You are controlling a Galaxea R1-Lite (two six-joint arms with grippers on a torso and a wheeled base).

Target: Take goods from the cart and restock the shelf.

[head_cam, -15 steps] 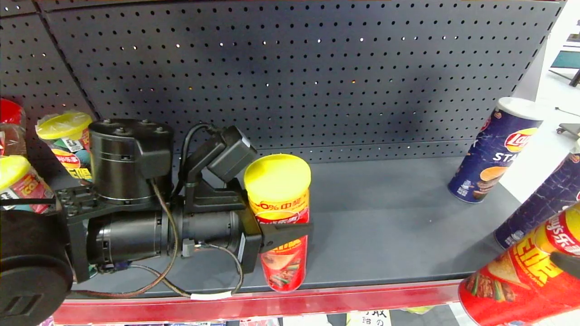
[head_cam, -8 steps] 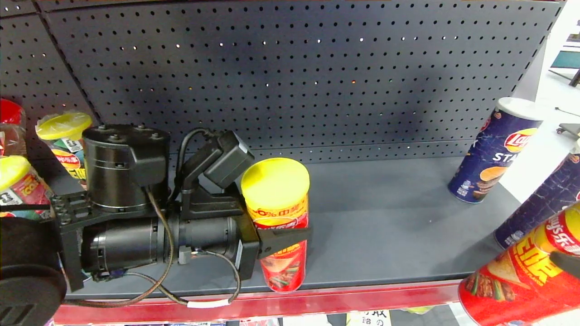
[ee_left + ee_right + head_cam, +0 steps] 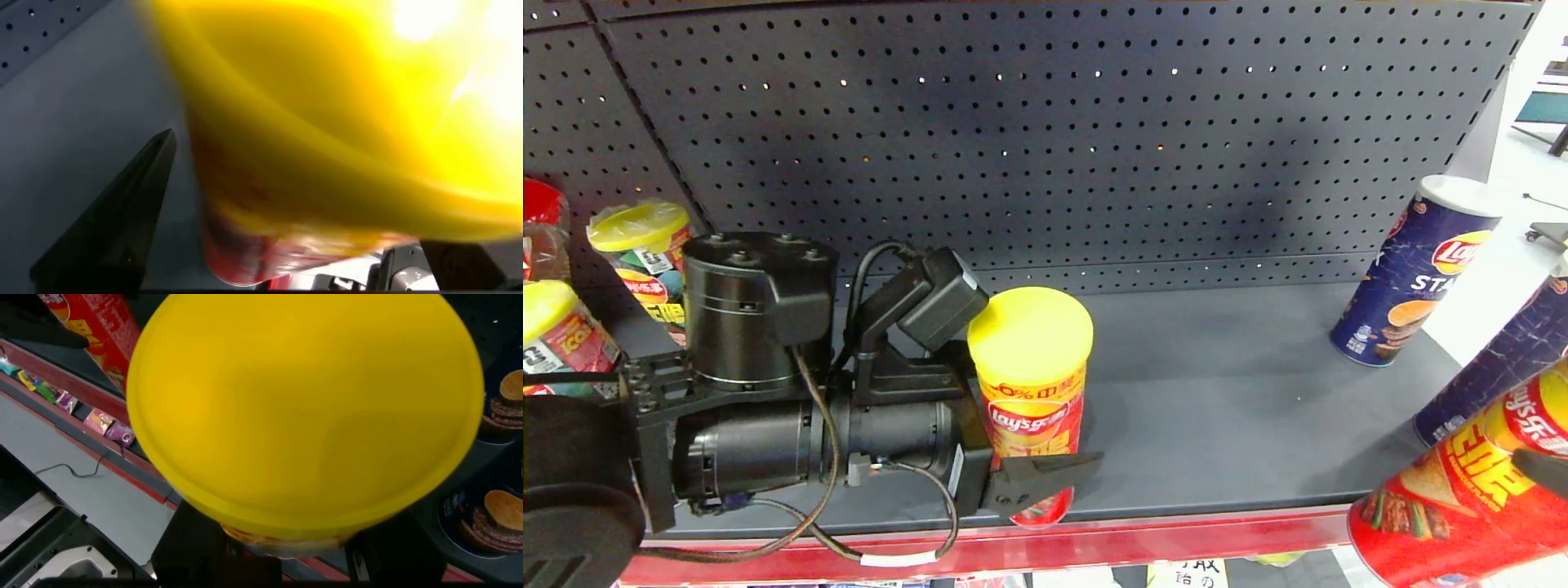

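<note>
Now the shelf (image 3: 1217, 408) holds the can (image 3: 1029, 384) upright near its front lip, left of centre. Left gripper (image 3: 1049, 453): jaws spread since 0.5 s ago. The near finger (image 3: 1045, 478) sits lower and is off the label, with a gap showing in the left wrist view. Can position roughly as before. Second can (image 3: 1445, 506), tilted off the shelf's right front corner, is pinched by the right gripper (image 3: 1539, 472), unchanged.

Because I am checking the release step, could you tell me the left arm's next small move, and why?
Probably withdraw the left tool leftward, clear of the yellow-lidded can: the can stands upright on the shelf, and the tool's front finger stands apart from it.
</note>
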